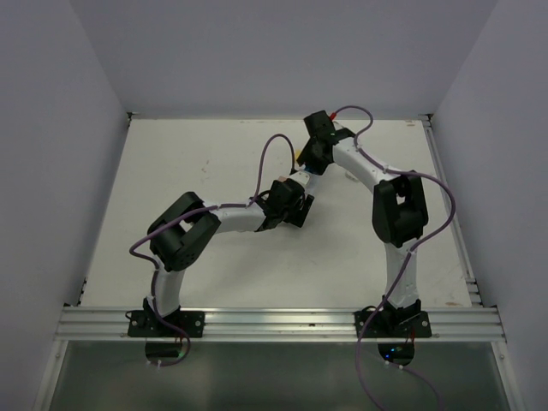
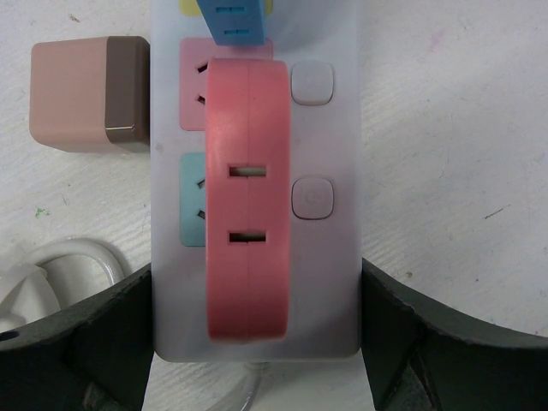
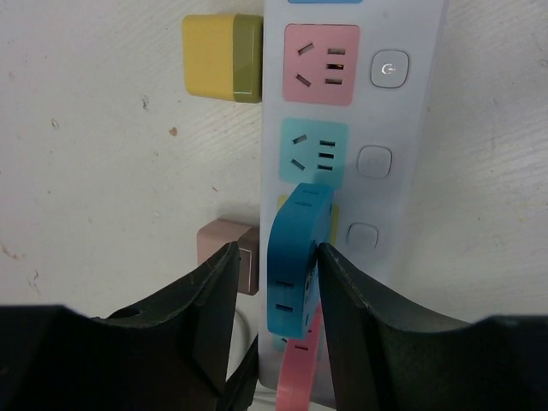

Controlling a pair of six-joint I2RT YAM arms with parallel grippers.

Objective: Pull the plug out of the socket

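The socket, a white power strip (image 2: 338, 128) with pink and teal outlet faces, lies on the table; it also shows in the right wrist view (image 3: 411, 128). A red plug (image 2: 248, 197) and a blue plug (image 2: 233, 21) stand in it. My left gripper (image 2: 257, 282) is shut on the strip's cord end, one finger against each long side. My right gripper (image 3: 276, 253) straddles the blue plug (image 3: 295, 257). Its right finger touches the plug and its left finger stands a little apart. In the top view both grippers (image 1: 291, 205) (image 1: 310, 158) meet mid-table and hide the strip.
A pink-brown cube (image 2: 81, 94) and a yellow cube (image 3: 221, 56) sit against the strip's left side. The looped white cord (image 2: 60, 265) lies near my left finger. White walls enclose the table (image 1: 171, 188) on three sides.
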